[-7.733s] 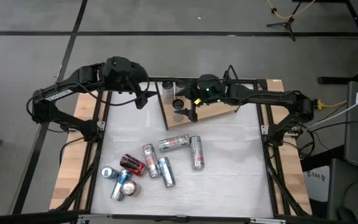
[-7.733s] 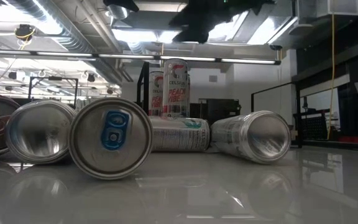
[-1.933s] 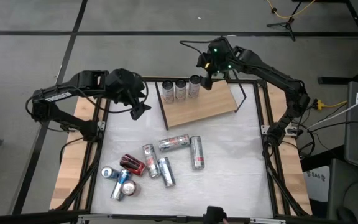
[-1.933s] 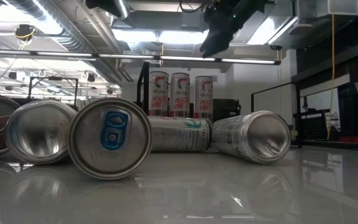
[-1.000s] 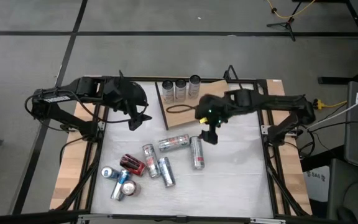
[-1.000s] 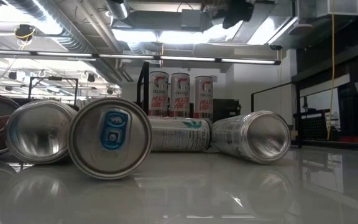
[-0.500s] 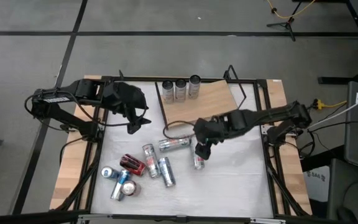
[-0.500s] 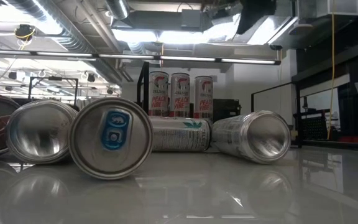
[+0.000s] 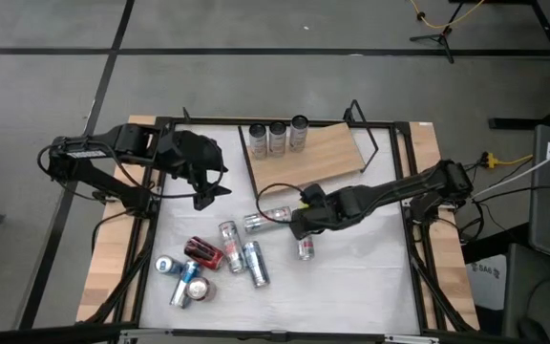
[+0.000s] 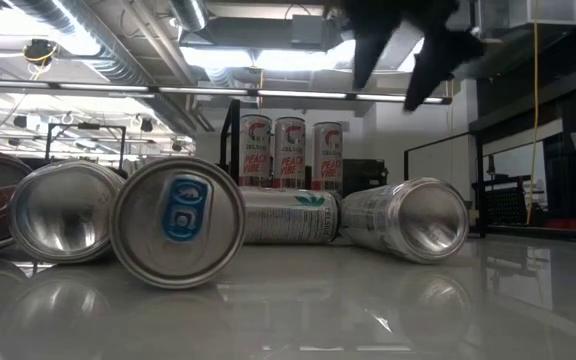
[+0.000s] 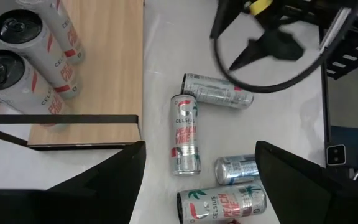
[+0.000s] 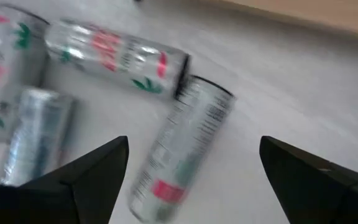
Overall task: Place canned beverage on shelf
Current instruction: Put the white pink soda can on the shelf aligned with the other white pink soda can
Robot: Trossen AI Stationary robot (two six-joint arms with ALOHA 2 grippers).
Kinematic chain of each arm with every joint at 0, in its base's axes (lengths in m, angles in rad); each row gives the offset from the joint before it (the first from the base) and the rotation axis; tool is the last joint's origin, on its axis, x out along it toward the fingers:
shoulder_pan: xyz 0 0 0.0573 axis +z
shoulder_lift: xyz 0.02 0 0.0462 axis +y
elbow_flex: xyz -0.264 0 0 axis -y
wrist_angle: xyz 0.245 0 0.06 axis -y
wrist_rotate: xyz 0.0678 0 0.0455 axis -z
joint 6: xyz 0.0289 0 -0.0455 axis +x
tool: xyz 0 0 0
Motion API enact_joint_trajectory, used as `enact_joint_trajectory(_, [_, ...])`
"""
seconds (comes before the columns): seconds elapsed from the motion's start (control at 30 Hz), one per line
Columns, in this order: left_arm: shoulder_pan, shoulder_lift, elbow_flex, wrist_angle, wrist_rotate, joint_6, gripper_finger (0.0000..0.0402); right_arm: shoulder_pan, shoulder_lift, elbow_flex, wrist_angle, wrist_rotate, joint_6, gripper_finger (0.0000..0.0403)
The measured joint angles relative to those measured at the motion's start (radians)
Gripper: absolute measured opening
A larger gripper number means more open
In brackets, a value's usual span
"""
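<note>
The shelf (image 9: 318, 155), a light wooden board, lies at the table's far middle. Three cans (image 9: 276, 137) stand upright along its far left edge and also show in the low view (image 10: 290, 152). Several cans lie on their sides on the white table (image 9: 370, 268). My right gripper (image 9: 299, 225) hangs open just above two silver cans, one (image 9: 267, 220) lying crosswise and one (image 9: 305, 248) lengthwise. In the right wrist view its fingers (image 12: 92, 174) stand on either side of the lengthwise can (image 12: 185, 143) without touching. My left gripper (image 9: 208, 191) hovers open left of the shelf.
A red can (image 9: 203, 253) and several more silver and blue cans (image 9: 184, 282) lie in a heap at the near left. A black cable loop (image 9: 273, 194) trails from the right arm. The shelf's wire frame (image 9: 363, 119) rises at its right end.
My right gripper has come away from the shelf's near edge, toward the table's near edge and down over the lying silver cans. Its wrist has rolled on the way, and its fingers have stayed open. The lying cans have kept their places, but one can on the shelf now stands farther back, in a row with the other two.
</note>
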Motion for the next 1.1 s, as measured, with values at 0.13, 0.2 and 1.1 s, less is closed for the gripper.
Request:
enact_joint_trajectory(0.13, [-0.006,0.0,0.0,0.001,-0.007,0.0,0.0295,-0.017,-0.001,-0.115,0.16,-0.008,0.023,0.0356])
enact_joint_trajectory(0.2, [-0.006,0.0,0.0,0.003,-0.02,-0.001,0.0295,-0.026,0.001,-0.169,0.238,-0.017,0.022,0.0356])
enact_joint_trajectory(1.1, [-0.005,0.0,0.0,0.008,-0.053,-0.037,0.0295,-0.026,0.003,-0.491,0.611,-0.038,0.019,0.0356])
